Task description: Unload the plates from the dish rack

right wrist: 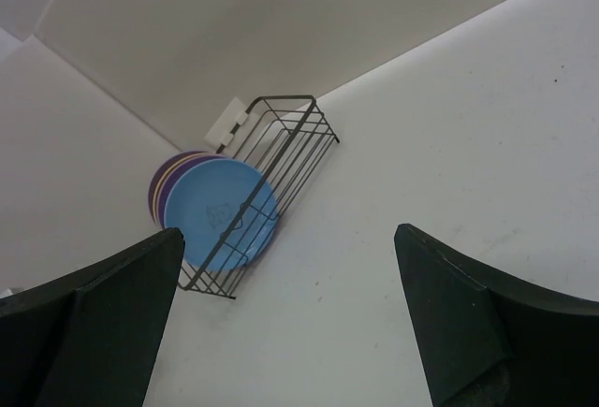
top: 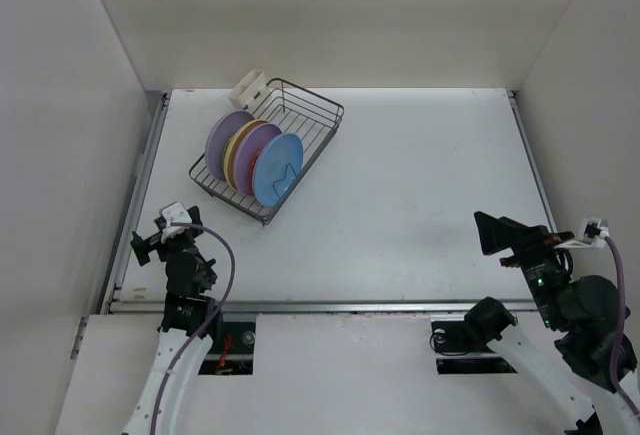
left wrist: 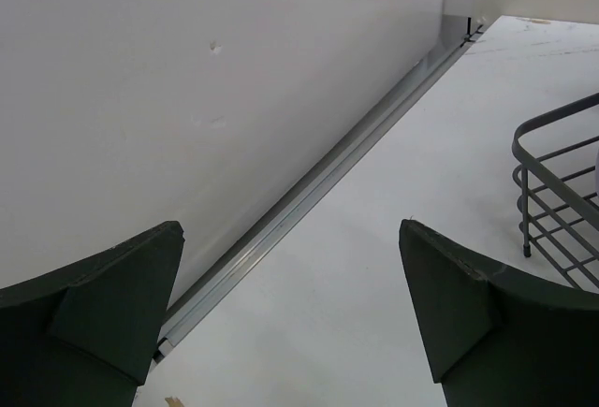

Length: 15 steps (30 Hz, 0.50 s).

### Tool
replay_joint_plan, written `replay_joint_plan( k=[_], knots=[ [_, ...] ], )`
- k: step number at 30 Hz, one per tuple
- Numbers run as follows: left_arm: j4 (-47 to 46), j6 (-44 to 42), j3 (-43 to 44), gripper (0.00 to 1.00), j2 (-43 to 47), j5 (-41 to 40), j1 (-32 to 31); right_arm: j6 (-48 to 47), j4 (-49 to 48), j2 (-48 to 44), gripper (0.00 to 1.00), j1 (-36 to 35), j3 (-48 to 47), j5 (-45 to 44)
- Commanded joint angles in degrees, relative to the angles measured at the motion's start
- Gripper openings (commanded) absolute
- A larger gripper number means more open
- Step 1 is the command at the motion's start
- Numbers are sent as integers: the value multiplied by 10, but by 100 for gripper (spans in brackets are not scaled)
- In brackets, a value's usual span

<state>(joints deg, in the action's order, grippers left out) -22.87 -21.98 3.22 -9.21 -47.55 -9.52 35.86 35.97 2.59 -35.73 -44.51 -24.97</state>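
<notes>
The dish rack point(top: 300, 120), a dark wire basket, stands at the far left of the table with a white caddy point(top: 250, 86) at its far corner. Several plates stand on edge in it: a lavender one point(top: 225, 137) at the back, a cream-yellow one point(top: 240, 145), a mauve one point(top: 258, 145) and a blue one point(top: 278, 168) in front. My left gripper point(top: 160, 232) is open and empty near the table's left front corner. My right gripper point(top: 497, 237) is open and empty at the right front. The right wrist view shows the blue plate point(right wrist: 225, 212) in the rack point(right wrist: 295, 131), far off between my fingers.
White walls close in the table point(top: 430, 155) on the left, back and right. An aluminium rail point(left wrist: 309, 192) runs along the left wall. A corner of the rack point(left wrist: 562, 192) shows at the right of the left wrist view.
</notes>
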Motion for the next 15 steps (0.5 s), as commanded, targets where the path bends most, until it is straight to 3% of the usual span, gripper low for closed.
replay_joint_plan(
  k=[1, 6, 10, 11, 12, 14, 15],
  knots=[
    [-16, 6, -10, 99, -4, 4, 3, 2, -17, -7, 100, -2, 0, 0],
    [-16, 6, -10, 99, 2, 4, 3, 2, -17, -1, 100, -2, 0, 5],
    [35, -24, 34, 99, -17, 71, 3, 2, -17, 11, 100, -2, 0, 5],
    [100, -32, 70, 99, -17, 183, 3, 2, -17, 11, 100, -2, 0, 5],
    [231, -95, 109, 99, -17, 270, 3, 2, -17, 18, 100, -2, 0, 5],
    [328, -149, 228, 99, -35, 433, 3, -3, -22, 25, 100, -2, 0, 5],
    [363, -159, 270, 99, -73, 554, 3, -3, -22, 36, 100, -2, 0, 5]
  ],
)
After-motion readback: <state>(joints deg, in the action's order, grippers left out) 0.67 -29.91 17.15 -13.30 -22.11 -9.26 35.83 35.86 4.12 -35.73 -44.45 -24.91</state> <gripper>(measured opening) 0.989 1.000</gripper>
